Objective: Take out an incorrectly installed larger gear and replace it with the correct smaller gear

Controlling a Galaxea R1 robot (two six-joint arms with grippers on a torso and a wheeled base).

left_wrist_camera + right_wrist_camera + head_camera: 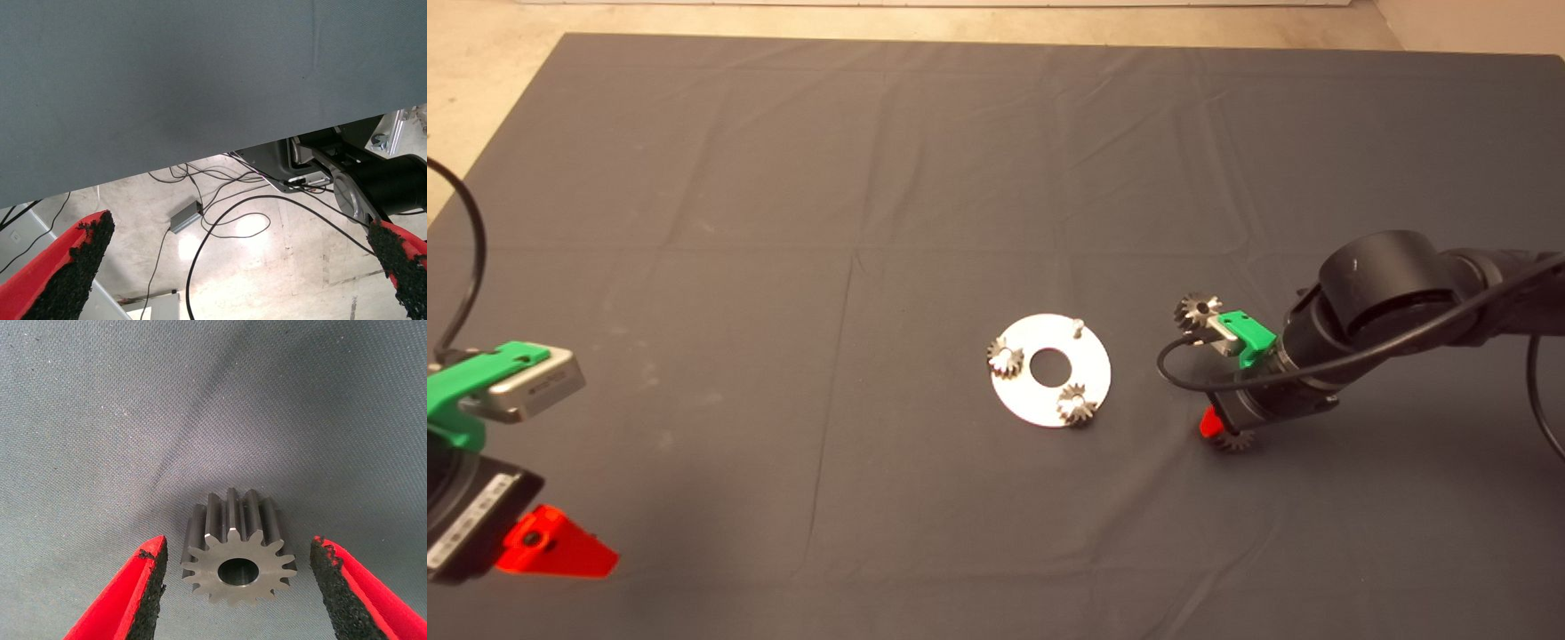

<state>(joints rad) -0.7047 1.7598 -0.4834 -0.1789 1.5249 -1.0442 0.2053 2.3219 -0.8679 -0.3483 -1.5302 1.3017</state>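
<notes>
The smaller gear (237, 563), dark grey with short teeth and a round bore, sits on the mat between the fingers of my right gripper (238, 550). The gripper is open, and there is a gap on each side of the gear. In the head view this gripper (1216, 425) is low over the mat right of the silver disc (1040, 404), with the smaller gear (1234, 440) peeking out under it. The larger gear (1197, 309) lies loose on the mat behind the right wrist. One pin (1079, 327) on the disc stands bare.
Two shinier gears (1005, 356) (1077, 405) sit on the disc's left and front pins. My left gripper (560, 547) is parked open at the mat's lower left corner; its wrist view shows the mat's edge (200, 160) and floor cables. A black cable (1183, 373) loops off the right wrist.
</notes>
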